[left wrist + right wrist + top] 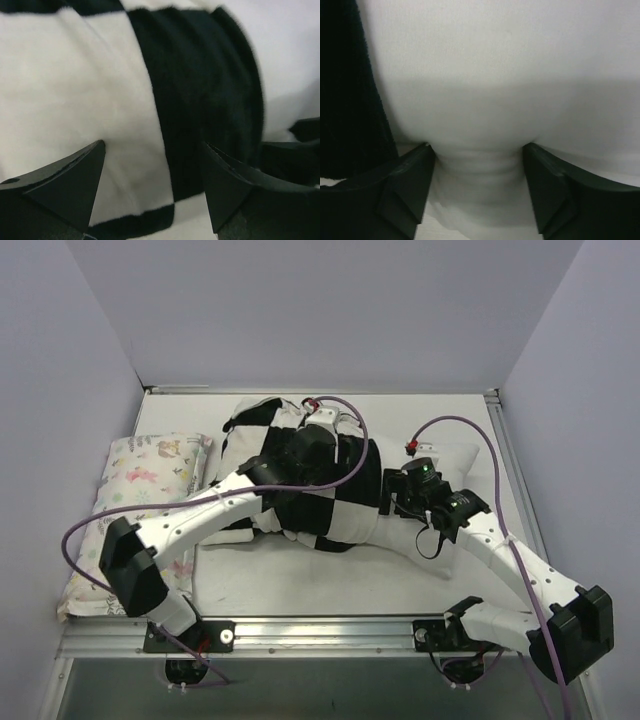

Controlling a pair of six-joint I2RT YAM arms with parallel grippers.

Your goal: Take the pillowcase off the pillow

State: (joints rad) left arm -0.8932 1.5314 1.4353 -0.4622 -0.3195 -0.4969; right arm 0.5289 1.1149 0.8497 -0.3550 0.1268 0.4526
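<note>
- Top view: the pillowcase [335, 522], in big black and white squares, lies bunched across the middle of the tabletop [300, 580].
- The white pillow [447, 455] sticks out of the pillowcase's right end, bare at its far right corner and along its near right edge. The rest of it is still inside the cover.
- A pastel floral pillow [140, 480] lies at the left edge of the tabletop, just beside the pillowcase.
- The left arm reaches from the near left over the pillowcase. The left tool [335, 462] sits over the cover's middle, and its fingers are hard to pick out against the black squares.
- The right arm comes in from the near right. The right tool [392, 502] is at the seam where the cover ends and the bare pillow begins.
- A purple cable [470, 425] loops above each arm.
- Left wrist view: the left tool [155, 172] is released, its two dark fingers [75, 185] spread wide with nothing clamped between them.
- Beyond the fingers lies the pillowcase [75, 90], a white square on the left and a black one on the right. Plain white pillow [290, 50] shows past the black edge.
- Right wrist view: the right tool [477, 172] is also released, its fingers [405, 190] set wide apart.
- The tips press against the pillow [495, 65], and a soft pucker of white fabric bulges between them.
- A black strip of pillowcase [345, 90] fills the left edge.
</note>
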